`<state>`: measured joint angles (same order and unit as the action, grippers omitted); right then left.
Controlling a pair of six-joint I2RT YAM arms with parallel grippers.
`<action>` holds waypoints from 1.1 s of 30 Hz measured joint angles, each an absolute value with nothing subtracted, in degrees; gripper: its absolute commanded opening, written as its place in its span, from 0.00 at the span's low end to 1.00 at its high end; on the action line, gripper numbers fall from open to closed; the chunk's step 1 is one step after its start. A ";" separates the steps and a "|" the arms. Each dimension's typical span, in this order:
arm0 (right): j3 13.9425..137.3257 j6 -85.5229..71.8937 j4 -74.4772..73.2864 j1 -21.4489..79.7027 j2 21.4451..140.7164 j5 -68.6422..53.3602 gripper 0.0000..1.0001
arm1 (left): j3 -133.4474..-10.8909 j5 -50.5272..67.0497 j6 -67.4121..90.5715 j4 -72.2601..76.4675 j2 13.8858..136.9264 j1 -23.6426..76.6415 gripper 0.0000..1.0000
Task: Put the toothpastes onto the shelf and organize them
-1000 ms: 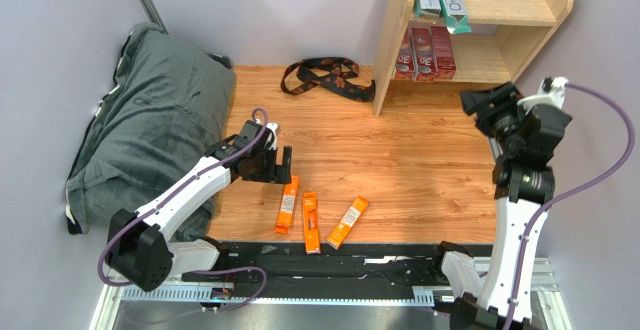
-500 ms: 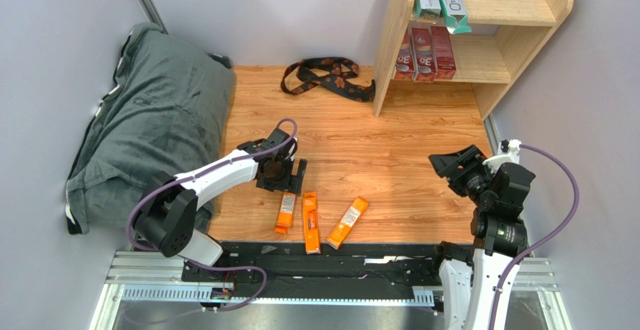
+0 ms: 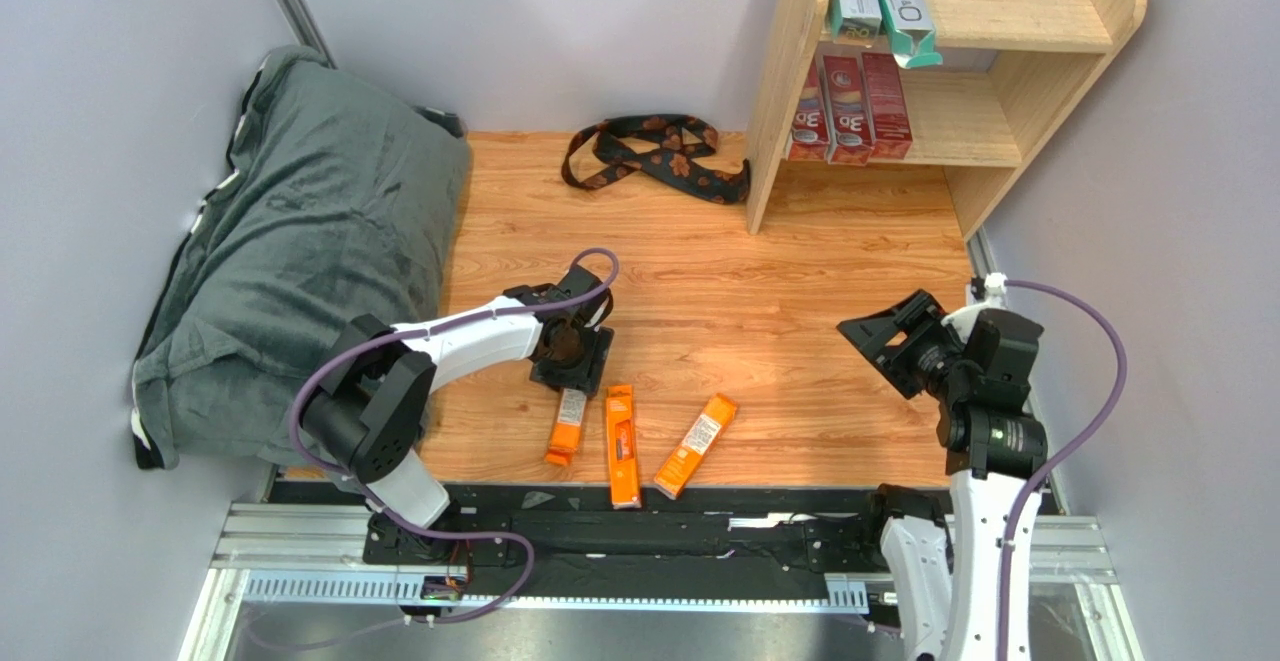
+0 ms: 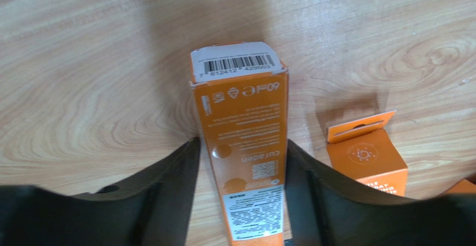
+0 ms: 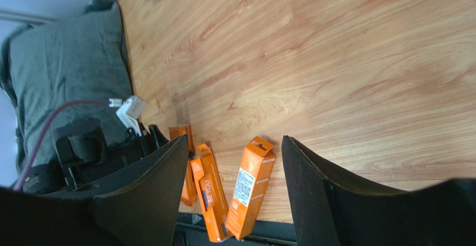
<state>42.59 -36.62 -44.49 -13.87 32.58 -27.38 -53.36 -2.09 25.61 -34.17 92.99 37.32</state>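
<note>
The left gripper [image 4: 239, 162] straddles the leftmost bright orange cardboard toothpaste box [image 4: 246, 145] flat on the wooden tabletop [image 3: 781, 316], fingers apart beside its long sides, apparently poised to clamp it, while the right gripper [image 5: 232, 162] hangs open and empty

Open table [image 3: 781, 316] between orange boxes [image 3: 624, 444] and shelf [image 3: 1052, 31]. Strap [image 3: 654, 151] lies beside shelf's left panel. Pillow [image 3: 301, 226] blocks the left

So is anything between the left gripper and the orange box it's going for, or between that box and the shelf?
Nothing visible. The left gripper already straddles the orange box, one finger on each side. The bare table lies between it and the shelf; the strap lies left of that line.
</note>
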 measured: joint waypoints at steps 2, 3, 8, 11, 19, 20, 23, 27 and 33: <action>42.59 -37.21 -43.79 -9.61 34.61 -25.47 0.66 | -53.41 -2.68 25.58 -34.22 93.03 37.32 0.55; 42.59 -37.71 -43.24 -6.46 35.79 -23.79 0.66 | -53.41 -2.90 25.65 -34.20 93.03 37.32 0.54; 42.72 -41.06 -39.55 12.32 41.71 -14.72 0.67 | -53.47 -3.46 25.58 -34.44 92.66 37.32 0.49; 42.94 -43.11 -37.12 22.57 45.65 -8.78 0.67 | -54.02 -3.20 25.63 -34.92 91.57 37.32 0.49; 45.15 -45.65 -29.12 45.01 53.47 6.55 0.67 | -58.72 3.42 27.55 -34.11 83.15 36.10 0.48; 45.45 -45.67 -27.97 47.51 54.15 8.51 0.67 | -58.78 4.86 28.27 -33.50 81.76 35.55 0.48; 46.17 -45.60 -25.04 53.32 55.81 13.02 0.67 | -58.81 10.28 31.05 -31.18 77.25 33.04 0.48; 46.65 -44.38 -20.05 59.94 57.60 17.87 0.66 | -57.34 17.85 37.50 -24.71 71.61 28.53 0.48; 48.16 -39.59 -13.76 69.80 60.86 26.46 0.66 | -49.71 26.81 52.01 -10.13 65.89 24.80 0.48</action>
